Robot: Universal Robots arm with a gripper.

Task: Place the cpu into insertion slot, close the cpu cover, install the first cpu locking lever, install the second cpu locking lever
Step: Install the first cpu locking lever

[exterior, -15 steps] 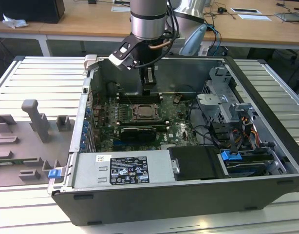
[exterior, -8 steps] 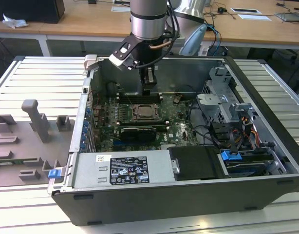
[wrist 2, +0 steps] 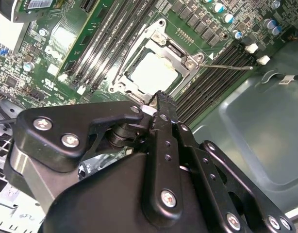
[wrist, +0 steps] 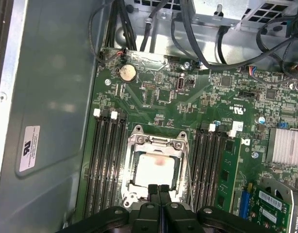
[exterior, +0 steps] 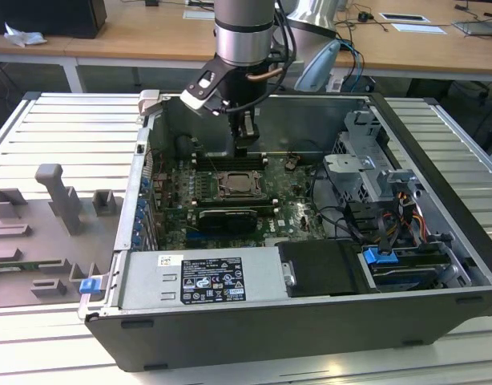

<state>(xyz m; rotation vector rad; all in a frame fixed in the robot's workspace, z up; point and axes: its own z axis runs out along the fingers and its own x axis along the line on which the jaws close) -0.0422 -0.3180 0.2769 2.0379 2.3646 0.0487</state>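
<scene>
Shut flat against each other, the fingers [wrist: 157, 190] hold nothing, and in both wrist views their black tips meet along one thin seam. Right at the tips lies the near edge of the cpu cover [wrist: 158, 141], a silvery frame lying flat over the insertion slot [wrist: 129, 187]; whether the tips touch it I cannot tell. Just past the tips, through the cover's cut-out, the pale top of the cpu [wrist: 156, 167] shows, seated in the slot. In the second wrist view a thin locking lever [wrist 2: 226, 66] juts from a corner of the cover on the far side of the chip from the fingers. It slants out over the memory slots [wrist: 107, 160], whose long dark rows run on both sides of the fingers. Farther out on the green board sits a round coin battery [wrist: 126, 73], and beyond it black cables [wrist: 188, 29] run past the board's edge. In the exterior view the fingers point down into the open computer case [exterior: 438, 152], with a power supply [exterior: 202, 277] well apart from them along the case's edge. The case rests on a slatted counter [exterior: 62, 112], where grey blocks [exterior: 66, 200] stand farthest from the fingers.
</scene>
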